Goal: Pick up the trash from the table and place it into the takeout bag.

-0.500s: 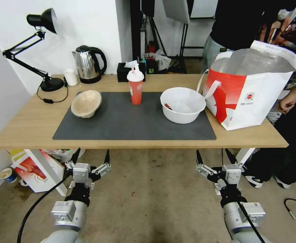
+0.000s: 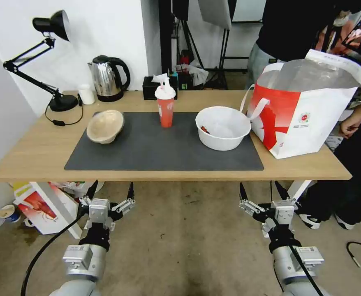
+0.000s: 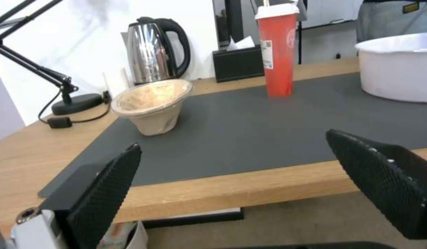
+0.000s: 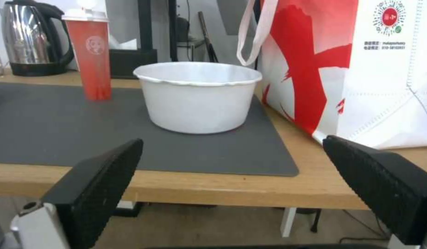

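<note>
Three pieces of trash stand on the table (image 2: pixel 32 156), on its dark grey mat: a tilted beige pulp bowl (image 2: pixel 105 126) (image 3: pixel 153 100) at the left, a red drink cup (image 2: pixel 165 105) (image 3: pixel 278 48) (image 4: pixel 91 57) with white lid and straw in the middle, and a white bowl (image 2: pixel 223 127) (image 4: pixel 197 95) (image 3: pixel 400 67) with red residue at the right. The white-and-red takeout bag (image 2: pixel 308 107) (image 4: pixel 347 65) stands open at the table's right end, touching nothing but the tabletop. My left gripper (image 2: pixel 110 192) (image 3: pixel 236 173) and right gripper (image 2: pixel 262 192) (image 4: pixel 232 176) are held open and empty in front of the table's front edge, above tabletop height.
A desk lamp (image 2: pixel 51 61), a small white cup (image 2: pixel 86 94), a steel kettle (image 2: pixel 107 78) and a black tissue box (image 2: pixel 160 87) line the table's back edge. A red-and-white carton (image 2: pixel 40 205) sits on the floor under the left end. People stand behind and beside the bag.
</note>
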Motion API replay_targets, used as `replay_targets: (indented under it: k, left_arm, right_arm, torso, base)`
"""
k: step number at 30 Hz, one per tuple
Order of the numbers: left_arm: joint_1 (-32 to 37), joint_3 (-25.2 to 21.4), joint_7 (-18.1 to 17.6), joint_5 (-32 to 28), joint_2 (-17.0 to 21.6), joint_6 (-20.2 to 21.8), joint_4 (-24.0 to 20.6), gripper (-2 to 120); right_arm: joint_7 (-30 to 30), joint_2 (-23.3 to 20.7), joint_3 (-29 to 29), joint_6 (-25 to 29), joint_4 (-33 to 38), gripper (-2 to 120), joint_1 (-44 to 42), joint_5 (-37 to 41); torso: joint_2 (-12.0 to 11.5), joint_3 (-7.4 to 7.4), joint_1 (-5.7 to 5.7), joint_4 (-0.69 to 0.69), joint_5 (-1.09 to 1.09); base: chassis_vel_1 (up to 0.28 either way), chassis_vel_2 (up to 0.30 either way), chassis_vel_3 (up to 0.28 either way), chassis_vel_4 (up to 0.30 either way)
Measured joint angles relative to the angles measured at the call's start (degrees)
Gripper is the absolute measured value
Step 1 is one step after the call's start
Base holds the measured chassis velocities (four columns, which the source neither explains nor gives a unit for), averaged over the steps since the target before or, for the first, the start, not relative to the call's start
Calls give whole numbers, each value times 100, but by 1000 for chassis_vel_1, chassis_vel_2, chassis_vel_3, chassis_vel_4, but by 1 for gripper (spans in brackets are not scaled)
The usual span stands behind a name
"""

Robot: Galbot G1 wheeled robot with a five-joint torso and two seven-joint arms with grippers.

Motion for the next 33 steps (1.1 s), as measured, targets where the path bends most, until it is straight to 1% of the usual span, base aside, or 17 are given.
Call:
replay_targets:
  k: [5,6,7,8,11,12,15,16,19,20,23,24,27,28,30,31,33]
  left_arm:
    - [0,0,0,0,0,0,0,100]
    - [0,0,0,0,0,0,0,100]
    - [0,0,0,0,0,0,0,100]
    - [0,0,0,0,0,0,0,100]
    - [0,0,0,0,0,0,0,100]
    - [0,0,0,0,0,0,0,100]
    - [0,0,0,0,0,0,0,100]
    - [0,0,0,0,0,0,0,100]
    - [0,0,0,0,0,0,0,100]
    - [0,0,0,0,0,0,0,100]
    - [0,0,0,0,0,0,0,100]
    - [0,0,0,0,0,0,0,100]
    - [0,0,0,0,0,0,0,100]
    - [0,0,0,0,0,0,0,100]
    - [0,0,0,0,0,0,0,100]
    - [0,0,0,0,0,0,0,100]
    - [0,0,0,0,0,0,0,100]
  right_arm:
    - [14,-63,-20,-40,0,100,62,70]
    - [53,-193,-59,-155,2,100,193,206]
    - [106,-361,-111,-313,15,100,368,384]
    - [106,-361,-111,-313,15,100,368,384]
    - [266,-873,-269,-789,56,100,892,932]
    - [266,-873,-269,-789,56,100,892,932]
    - [452,-1461,-447,-1340,102,100,1497,1563]
    - [452,-1461,-447,-1340,102,100,1497,1563]
    - [616,-1983,-609,-1827,143,100,2031,2122]
    - [616,-1983,-609,-1827,143,100,2031,2122]
    - [790,-2533,-776,-2338,185,100,2596,2710]
    - [790,-2533,-776,-2338,185,100,2596,2710]
    - [957,-3081,-946,-2843,228,100,3157,3297]
    - [957,-3081,-946,-2843,228,100,3157,3297]
    - [1078,-3467,-1059,-3203,256,100,3553,3709]
    - [1078,-3467,-1059,-3203,256,100,3553,3709]
    - [1193,-3834,-1175,-3545,284,100,3930,4107]
  torso:
    - [0,0,0,-2,0]
    - [0,0,0,-3,0]
    - [0,0,0,0,1]
    - [0,0,0,0,1]
    - [0,0,0,1,1]
    - [0,0,0,1,1]
    - [0,0,0,1,1]
    - [0,0,0,1,1]
    - [-1,0,0,0,1]
    - [-1,0,0,0,1]
    - [0,1,0,0,1]
    - [0,1,0,0,1]
    - [0,1,0,0,1]
    - [0,1,0,0,1]
    - [0,1,0,0,1]
    - [0,1,0,0,1]
    - [0,1,0,0,1]
  base:
    - [0,0,0,0]
    - [0,0,0,0]
    - [0,0,0,0]
    - [0,0,0,0]
    - [0,0,0,0]
    - [0,0,0,0]
    - [0,0,0,0]
    - [0,0,0,0]
    - [0,0,0,0]
    - [0,0,0,0]
    - [0,0,0,0]
    - [0,0,0,0]
    - [0,0,0,0]
    - [0,0,0,0]
    - [0,0,0,0]
    - [0,0,0,0]
    - [0,0,0,0]
